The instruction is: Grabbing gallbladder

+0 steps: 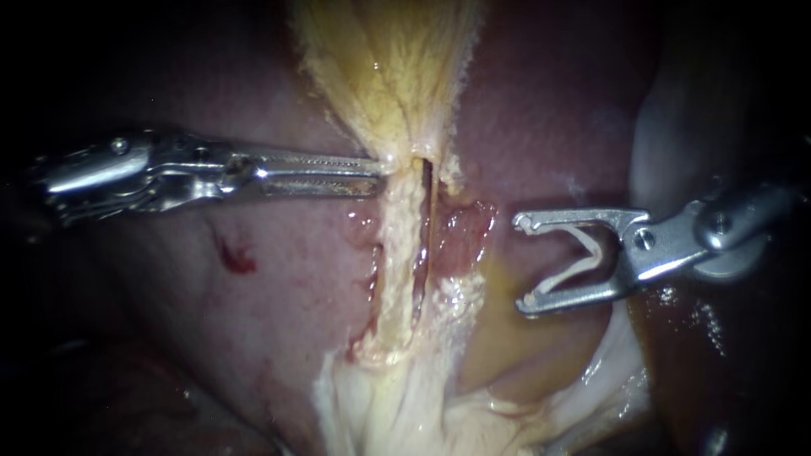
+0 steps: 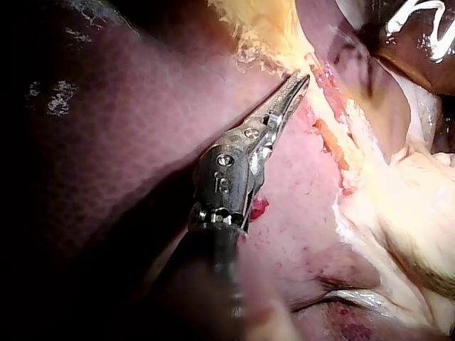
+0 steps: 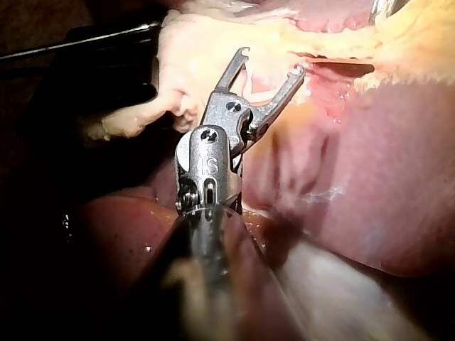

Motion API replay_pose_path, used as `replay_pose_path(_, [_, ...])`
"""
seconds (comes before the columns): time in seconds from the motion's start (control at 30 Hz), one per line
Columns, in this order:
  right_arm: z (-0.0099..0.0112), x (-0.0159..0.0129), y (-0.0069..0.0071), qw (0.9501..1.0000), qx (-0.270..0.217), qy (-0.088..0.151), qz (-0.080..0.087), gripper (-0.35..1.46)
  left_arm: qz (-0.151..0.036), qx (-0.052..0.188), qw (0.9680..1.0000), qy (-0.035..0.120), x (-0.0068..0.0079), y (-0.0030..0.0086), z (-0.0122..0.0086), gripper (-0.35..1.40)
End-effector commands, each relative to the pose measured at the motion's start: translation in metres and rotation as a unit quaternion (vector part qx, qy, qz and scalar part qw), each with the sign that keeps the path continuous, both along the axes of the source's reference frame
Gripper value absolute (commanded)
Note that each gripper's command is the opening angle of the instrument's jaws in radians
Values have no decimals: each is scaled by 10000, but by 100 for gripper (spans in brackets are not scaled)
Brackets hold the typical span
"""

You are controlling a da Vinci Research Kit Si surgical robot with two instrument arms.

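The gallbladder (image 1: 384, 67) is a yellowish, wrinkled fan that narrows to a neck at mid view. My left instrument (image 1: 380, 169) comes in level from the left, its long jaws shut on that narrow neck; the left wrist view shows the tips (image 2: 302, 79) pinching the yellow tissue (image 2: 263, 32). My right instrument (image 1: 524, 263) hangs to the right of the pale tubes (image 1: 397, 253), apart from them. Its jaws stand wide open with a white V-shaped clip (image 1: 583, 257) seated between them. In the right wrist view these open jaws (image 3: 272, 61) sit just short of the pale tissue (image 3: 192, 50).
Pink liver (image 1: 253, 321) surrounds the gallbladder, with a small red bleeding spot (image 1: 238, 260) under the left instrument. A raw reddish patch (image 1: 460, 232) lies right of the tubes. Whitish fatty tissue (image 1: 397, 405) spreads at the bottom. A pale fold (image 1: 667, 127) rises behind the right instrument.
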State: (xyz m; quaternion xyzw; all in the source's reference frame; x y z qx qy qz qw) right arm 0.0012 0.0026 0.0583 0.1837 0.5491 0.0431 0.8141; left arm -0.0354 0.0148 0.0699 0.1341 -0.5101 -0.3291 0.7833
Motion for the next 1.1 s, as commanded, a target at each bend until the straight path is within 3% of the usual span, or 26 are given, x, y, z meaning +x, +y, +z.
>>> replay_pose_path(0.03, [0,0,0,10000,0,1,-3,48,7,36,10000,1,1,0,-1,-35])
replay_pose_path(0.2, [0,0,-1,10000,0,2,-4,48,-35,172,9998,22,4,0,-11,-35])
replay_pose_path(0.37, [0,0,-1,10000,0,2,-5,48,100,287,9995,-20,10,10,-28,-35])
replay_pose_path(0.6, [0,-1,-1,10000,-1,2,-5,48,327,541,9978,192,37,36,-56,-35])
replay_pose_path(0.73, [0,-1,-1,10000,-1,3,-5,48,356,612,9974,153,54,51,-74,-35])
replay_pose_path(1.1, [0,-1,-1,10000,-1,3,-6,48,231,634,9975,223,80,63,-104,-35])
